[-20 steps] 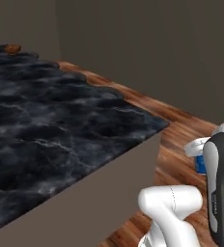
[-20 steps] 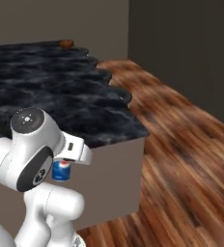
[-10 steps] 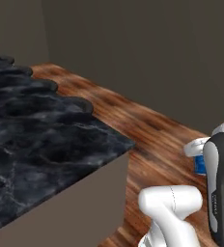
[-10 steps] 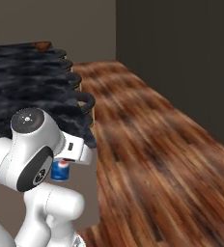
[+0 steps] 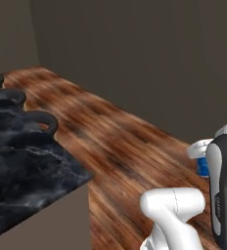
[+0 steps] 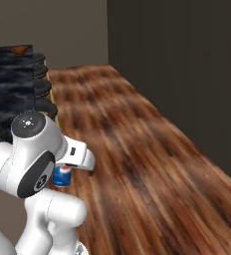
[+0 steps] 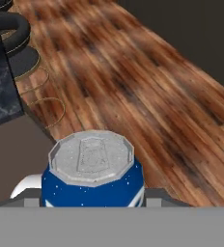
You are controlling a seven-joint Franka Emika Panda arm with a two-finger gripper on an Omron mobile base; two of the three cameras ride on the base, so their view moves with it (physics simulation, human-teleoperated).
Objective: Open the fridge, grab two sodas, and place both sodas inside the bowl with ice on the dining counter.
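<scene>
A blue soda can (image 7: 91, 173) with a silver top sits between my fingers, and my gripper (image 7: 91, 195) is shut on it. In the base views the can (image 5: 202, 166) (image 6: 61, 176) hangs at the gripper (image 6: 63, 169), tucked close beside my white arm, above the wood floor. The dining counter (image 6: 10, 87) (image 5: 22, 166), a black slab with white veining, lies off to the left. A small reddish-brown bowl (image 6: 21, 49) rests at its far end. The fridge is out of view.
Round black stools (image 5: 37, 121) (image 6: 44, 94) (image 7: 17, 29) line the counter's edge. Brown plank floor (image 6: 147, 164) stretches ahead and right, bounded by dark grey walls (image 5: 149, 58).
The whole picture has shifted: the base has turned, so the counter has slid left in both base views and more floor shows. The arm and the held can keep their pose.
</scene>
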